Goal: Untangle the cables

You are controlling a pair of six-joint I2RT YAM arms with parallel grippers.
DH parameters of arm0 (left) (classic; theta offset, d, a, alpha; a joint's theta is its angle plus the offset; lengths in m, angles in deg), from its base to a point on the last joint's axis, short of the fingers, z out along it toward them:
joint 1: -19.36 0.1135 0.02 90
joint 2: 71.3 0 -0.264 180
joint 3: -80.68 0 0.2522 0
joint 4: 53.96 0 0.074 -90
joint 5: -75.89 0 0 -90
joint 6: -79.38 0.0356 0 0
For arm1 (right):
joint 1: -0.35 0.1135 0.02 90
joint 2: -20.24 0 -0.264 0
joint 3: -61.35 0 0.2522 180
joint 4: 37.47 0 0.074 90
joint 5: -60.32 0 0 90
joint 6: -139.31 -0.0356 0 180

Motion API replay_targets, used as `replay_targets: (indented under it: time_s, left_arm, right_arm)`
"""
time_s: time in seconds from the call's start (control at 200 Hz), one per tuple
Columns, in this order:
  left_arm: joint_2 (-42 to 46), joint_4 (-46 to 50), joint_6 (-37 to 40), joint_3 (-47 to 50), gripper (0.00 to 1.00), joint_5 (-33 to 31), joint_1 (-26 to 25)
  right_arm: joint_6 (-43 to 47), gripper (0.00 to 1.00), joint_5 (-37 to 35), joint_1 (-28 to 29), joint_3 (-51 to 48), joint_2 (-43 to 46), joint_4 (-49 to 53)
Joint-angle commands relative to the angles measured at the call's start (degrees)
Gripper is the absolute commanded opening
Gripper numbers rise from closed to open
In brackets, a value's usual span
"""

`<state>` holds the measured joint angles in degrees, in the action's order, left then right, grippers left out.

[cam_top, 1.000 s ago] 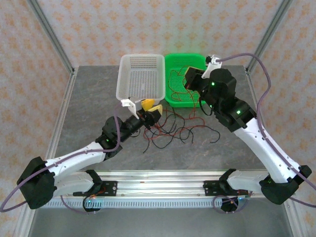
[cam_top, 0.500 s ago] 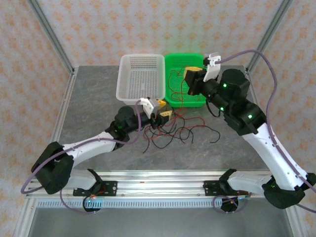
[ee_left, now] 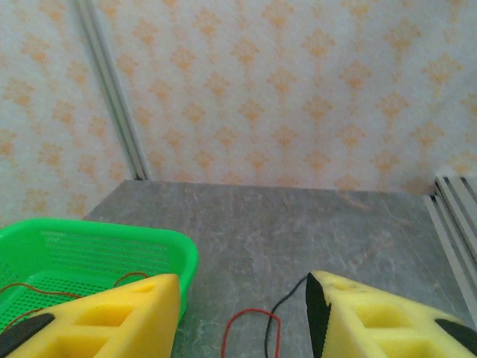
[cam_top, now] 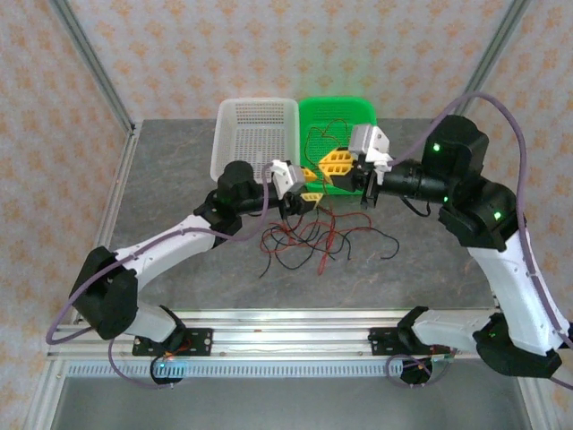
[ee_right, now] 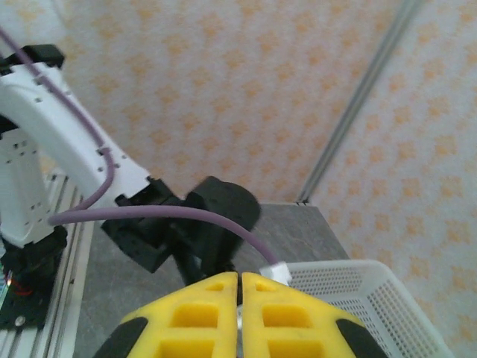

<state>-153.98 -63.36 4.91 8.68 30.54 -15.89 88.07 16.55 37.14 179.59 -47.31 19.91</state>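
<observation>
- The left end effector (cam_top: 310, 183) stands partly open, with a clear gap between its yellow fingers (ee_left: 112, 313) and nothing in it.
- The right end effector (cam_top: 338, 167) is pressed closed and faces the left one from close by.
- The cables (cam_top: 309, 240) lie tangled on the worktop (cam_top: 179, 179), under and nearside of both end effectors.
- A few red strands lie in the green basket (cam_top: 333, 100) beneath the right end effector.

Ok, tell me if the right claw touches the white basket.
Apart. Top view: the right claw hangs over the green basket, green mesh showing between it and the white basket.
</observation>
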Motion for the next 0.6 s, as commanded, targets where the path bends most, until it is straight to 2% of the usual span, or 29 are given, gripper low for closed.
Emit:
replay_targets:
  time_s: [0.0,0.13,0.385,0.596]
  left_arm:
    - [-0.92,13.75,5.4,-5.2,0.52,8.68,-0.26]
    - [1.66,17.98,5.35,-4.89,0.53,11.34,-0.27]
    - [7.47,28.16,9.93,-5.75,0.55,6.38,2.0]
    - [4.47,28.93,11.1,-7.89,0.56,7.78,2.11]
  right_arm:
    - [6.92,0.0,6.21,-0.23,3.97,-3.93,8.18]
    - [9.05,0.0,8.4,-0.23,7.81,-7.22,11.85]
    - [11.68,0.0,10.54,-0.23,10.34,-9.45,15.05]
    - [11.86,0.0,11.3,-0.23,11.41,-10.05,14.88]
